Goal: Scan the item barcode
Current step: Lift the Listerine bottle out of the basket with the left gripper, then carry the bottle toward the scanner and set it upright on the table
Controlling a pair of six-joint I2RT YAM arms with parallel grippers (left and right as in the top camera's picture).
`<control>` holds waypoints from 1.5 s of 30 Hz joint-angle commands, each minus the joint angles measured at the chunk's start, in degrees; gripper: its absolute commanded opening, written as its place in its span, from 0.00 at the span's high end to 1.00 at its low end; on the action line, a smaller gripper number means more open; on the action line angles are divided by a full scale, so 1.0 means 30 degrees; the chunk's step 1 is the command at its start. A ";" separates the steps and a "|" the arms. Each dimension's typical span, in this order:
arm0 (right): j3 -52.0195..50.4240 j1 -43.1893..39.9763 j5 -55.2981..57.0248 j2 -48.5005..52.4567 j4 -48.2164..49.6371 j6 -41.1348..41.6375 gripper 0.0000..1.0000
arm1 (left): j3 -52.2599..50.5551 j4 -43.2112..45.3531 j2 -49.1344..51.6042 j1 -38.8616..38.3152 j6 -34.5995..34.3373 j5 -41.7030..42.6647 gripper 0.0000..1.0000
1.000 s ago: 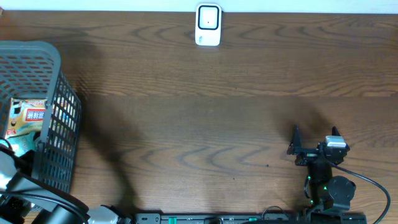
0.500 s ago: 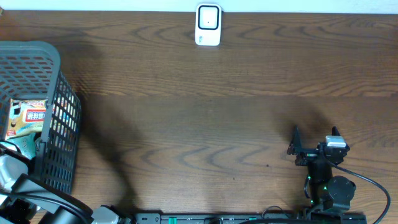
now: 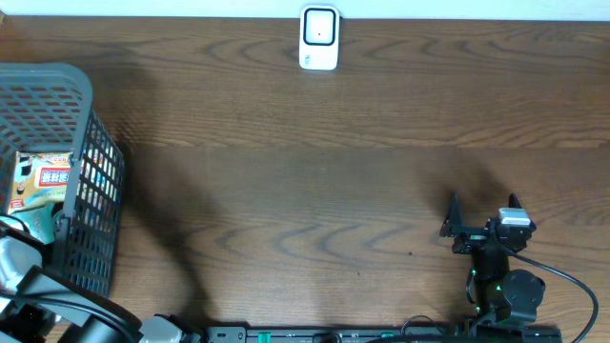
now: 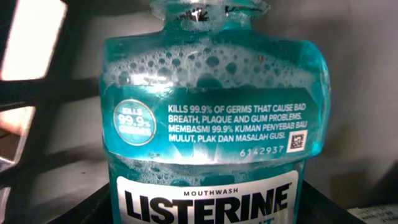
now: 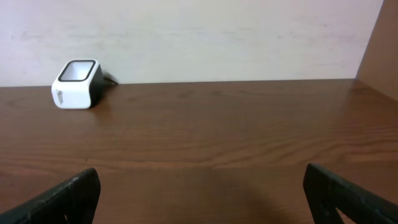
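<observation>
Pickup of the mouthwash bottle (image 4: 211, 124) from the basket (image 3: 91, 162) at 9 o'clock is judged in hand. Left pincer (image 4: 202, 208) is closed on the bottle; right pincer (image 5: 202, 193) stands open. Next, presentation to the scanner (image 3: 318, 38) at 12 o'clock is required.

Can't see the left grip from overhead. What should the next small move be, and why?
Probably lift the left gripper with the Listerine bottle in its grip: it fills the left wrist view inside the basket, close and centred, while the scanner stands far across the table and the right gripper is open.
</observation>
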 commanded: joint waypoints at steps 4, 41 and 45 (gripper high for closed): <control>-0.0022 -0.0109 -0.0102 -0.0080 -0.0073 0.0175 0.01 | 0.2528 -0.0969 -0.0284 0.0095 0.1005 0.3096 0.61; -0.0022 -0.0109 -0.0102 -0.0080 -0.0073 0.0175 0.01 | 0.9449 0.2820 -0.5552 -2.1303 0.2943 0.4816 0.61; -0.0022 -0.0109 -0.0102 -0.0080 -0.0073 0.0175 0.01 | 0.9449 0.1530 -0.1727 -2.5813 0.4131 0.2018 0.61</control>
